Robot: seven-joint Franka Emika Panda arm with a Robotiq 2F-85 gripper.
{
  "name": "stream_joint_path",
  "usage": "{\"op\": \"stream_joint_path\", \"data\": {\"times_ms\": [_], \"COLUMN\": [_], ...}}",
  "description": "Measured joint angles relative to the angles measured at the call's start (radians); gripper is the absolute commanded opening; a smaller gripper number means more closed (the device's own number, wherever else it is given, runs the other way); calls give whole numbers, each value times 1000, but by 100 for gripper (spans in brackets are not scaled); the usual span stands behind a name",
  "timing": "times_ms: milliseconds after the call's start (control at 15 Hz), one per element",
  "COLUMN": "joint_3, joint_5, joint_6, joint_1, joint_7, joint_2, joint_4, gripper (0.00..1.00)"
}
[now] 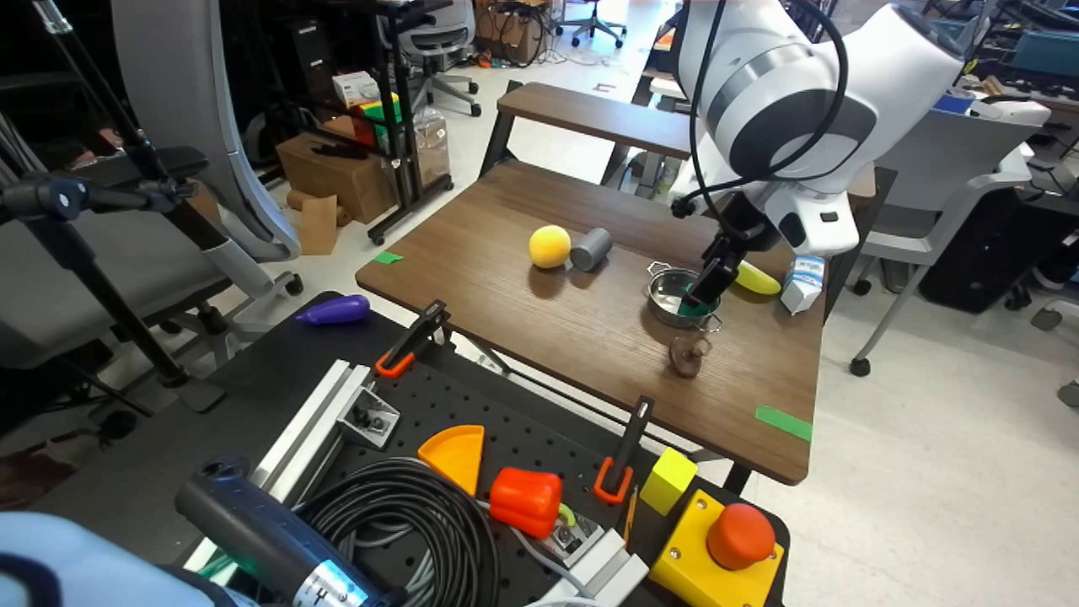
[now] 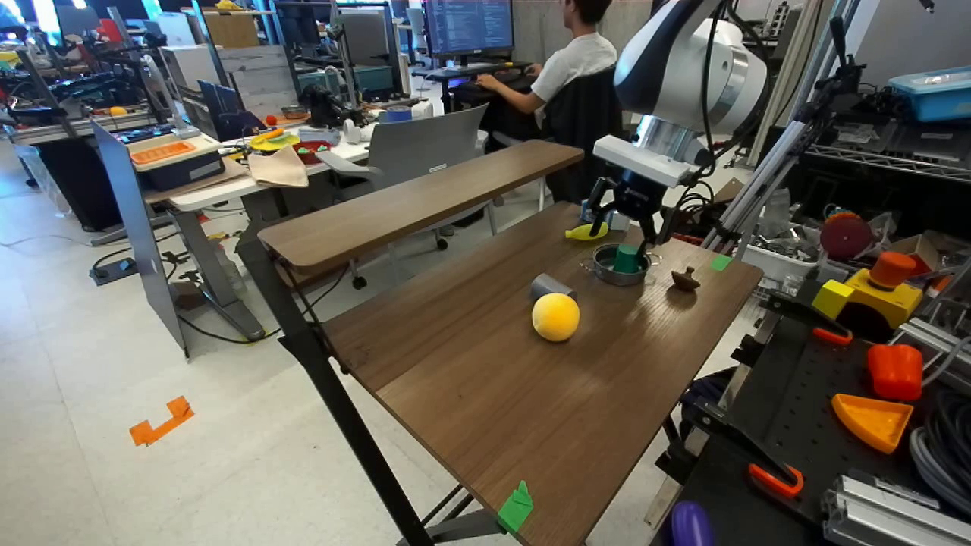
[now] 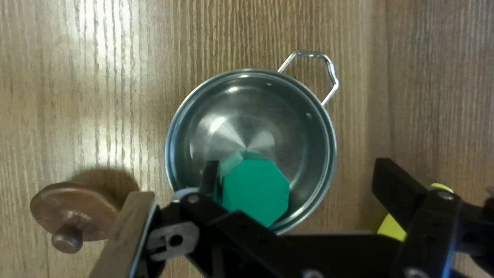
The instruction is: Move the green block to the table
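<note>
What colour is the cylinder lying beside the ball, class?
Grey: the cylinder shows best in an exterior view.

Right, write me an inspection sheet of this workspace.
Surface: brown wood-grain table, with green tape near two corners.
Job's things: green octagonal block inside a round silver metal pot, not yet on the tabletop itself.
Clutter: on the table, an orange-yellow ball, a grey cylinder, a brown knobbed disc, an elongated yellow object and a blue-and-white carton.
Tool: black two-fingered tool, open, one finger beside the block; whether they touch cannot be told.
Cables: black cable looped along the white robot arm; black cable coil on the black perforated bench.
Surroundings: person in a white shirt seated before a monitor; grey office chair.
</note>
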Motion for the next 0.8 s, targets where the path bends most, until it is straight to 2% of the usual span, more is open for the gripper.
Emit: {"op": "stream_joint_path", "data": {"times_ms": [67, 133, 333, 533, 800], "joint_3": [0, 0, 0, 1, 2], "joint_5": [0, 0, 0, 0, 1], "joint_6": [3, 6, 14, 30, 38], "joint_1": [0, 0, 0, 0, 0], "joint_7": [0, 0, 0, 0, 0], "joint_2": [1, 1, 1, 2, 1], "joint_4": [0, 0, 0, 0, 4], "gripper": [74, 68, 42, 21, 19]}}
